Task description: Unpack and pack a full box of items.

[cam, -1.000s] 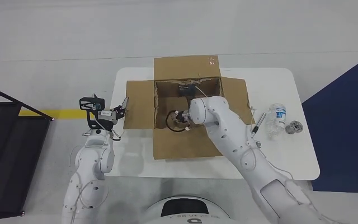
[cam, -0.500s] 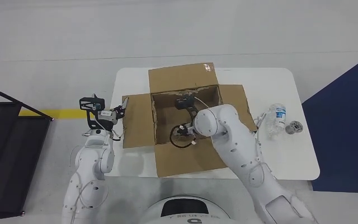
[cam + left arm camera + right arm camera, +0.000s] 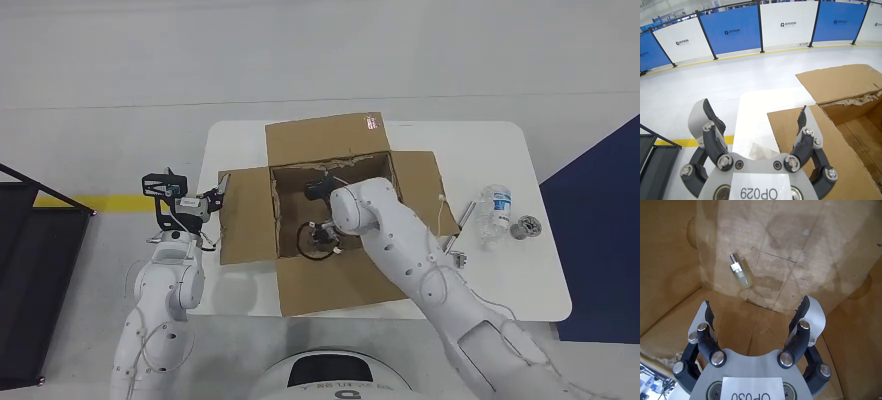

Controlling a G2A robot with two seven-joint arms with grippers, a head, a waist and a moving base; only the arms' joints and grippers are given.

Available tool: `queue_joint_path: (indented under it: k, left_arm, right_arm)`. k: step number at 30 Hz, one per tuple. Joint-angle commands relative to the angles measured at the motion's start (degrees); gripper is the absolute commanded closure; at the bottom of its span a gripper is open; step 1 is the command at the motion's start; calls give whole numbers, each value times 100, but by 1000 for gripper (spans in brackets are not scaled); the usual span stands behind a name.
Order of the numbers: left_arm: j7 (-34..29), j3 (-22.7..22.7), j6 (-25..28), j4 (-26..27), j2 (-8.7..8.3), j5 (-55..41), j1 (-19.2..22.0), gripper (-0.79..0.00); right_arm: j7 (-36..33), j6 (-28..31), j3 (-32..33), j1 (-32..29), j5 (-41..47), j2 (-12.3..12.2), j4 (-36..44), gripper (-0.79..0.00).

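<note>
1. A brown cardboard box (image 3: 330, 285) is set in the middle of the white desk (image 3: 500, 280), and its four flaps are folded outward.
2. The floor of the box is rough and stained. One flap fold is torn into ragged paper (image 3: 857, 100).
3. The right hand (image 3: 756, 301) is held down inside the box. Its fingers are spread wide and nothing is pinched.
4. A small part (image 3: 739, 271) is seen lying on the box floor, close to a wall. It is made of a shiny screw end, a six-sided metal nut and a pale, see-through round body.
5. The left hand (image 3: 754, 104) is held over the desk's left edge, just beside the box's left flap. Its fingers are spread too and nothing is held.
6. Only a thin strip of bare desk is left on that side. More room is found on the right, where a clear plastic bottle (image 3: 494, 210) is seen.
7. A white label (image 3: 755, 190) with dark letters is stuck on the left hand, and one more is stuck on the right hand.
</note>
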State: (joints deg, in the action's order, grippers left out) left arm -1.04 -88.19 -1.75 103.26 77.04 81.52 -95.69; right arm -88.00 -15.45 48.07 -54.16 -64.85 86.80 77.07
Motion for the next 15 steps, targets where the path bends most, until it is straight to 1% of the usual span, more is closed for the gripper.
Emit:
queue_joint_path:
  k: [1, 4, 10, 13, 15]
  left_arm:
    - [0, 0, 0, 0, 0, 0, 0, -785]
    - [0, 0, 0, 0, 0, 0, 0, -785]
    - [0, 0, 0, 0, 0, 0, 0, -785]
    - [0, 0, 0, 0, 0, 0, 0, -785]
    - [0, 0, 0, 0, 0, 0, 0, -785]
  right_arm:
    - [0, 83, -361, 225, 12, 65, -299, -785]
    - [0, 97, -570, 431, 161, 141, -580, -785]
    - [2, 222, -787, 704, 381, 253, -1109, -785]
    - [115, 272, -879, 812, 360, 311, -1427, -785]
    - [230, 426, -941, 878, 376, 349, -1633, -785]
